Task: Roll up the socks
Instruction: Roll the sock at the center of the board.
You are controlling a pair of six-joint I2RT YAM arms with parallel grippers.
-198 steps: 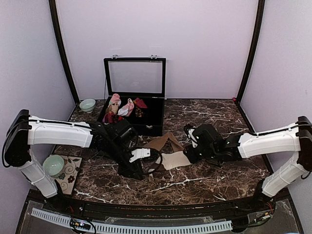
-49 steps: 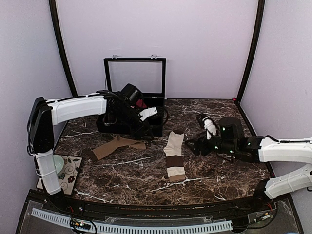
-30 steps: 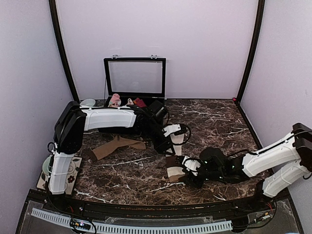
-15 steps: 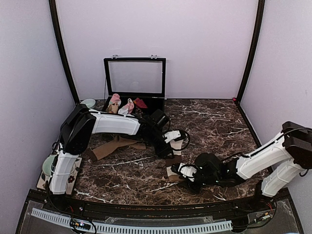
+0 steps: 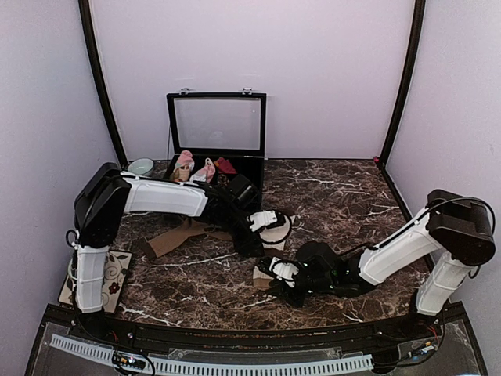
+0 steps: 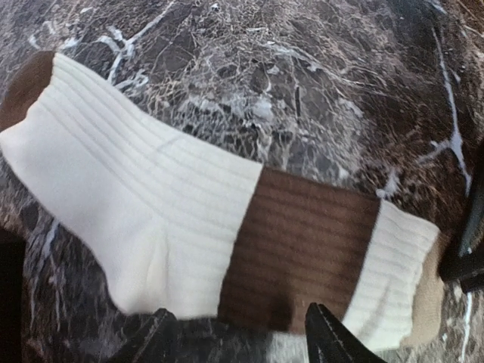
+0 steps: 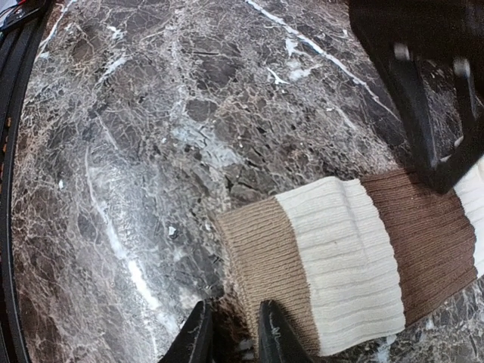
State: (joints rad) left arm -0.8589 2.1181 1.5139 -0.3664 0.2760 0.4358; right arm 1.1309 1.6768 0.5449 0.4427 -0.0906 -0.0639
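A cream sock (image 6: 159,204) with a dark brown band lies flat on the marble, its tan cuff (image 7: 261,261) toward the right arm. My left gripper (image 6: 238,339) is open just above it, one fingertip on each side of the brown band at the sock's near edge. My right gripper (image 7: 233,333) has its fingers close together on the corner of the tan cuff. From above, both grippers, left (image 5: 261,235) and right (image 5: 275,274), meet over this sock (image 5: 262,278) mid-table. A plain tan-brown sock (image 5: 184,233) lies flat to the left, apart from both grippers.
An open black case (image 5: 244,208) with a raised glass lid (image 5: 218,124) stands at the back and holds pink-and-white bundles (image 5: 188,164) and dark red ones. A pale green bowl (image 5: 141,167) sits beside it. A patterned mat (image 5: 113,276) lies at the front left.
The right fingers have drawn together on the cuff corner. Both grippers and the cream sock's near end have shifted slightly left. The tan-brown sock has not moved.
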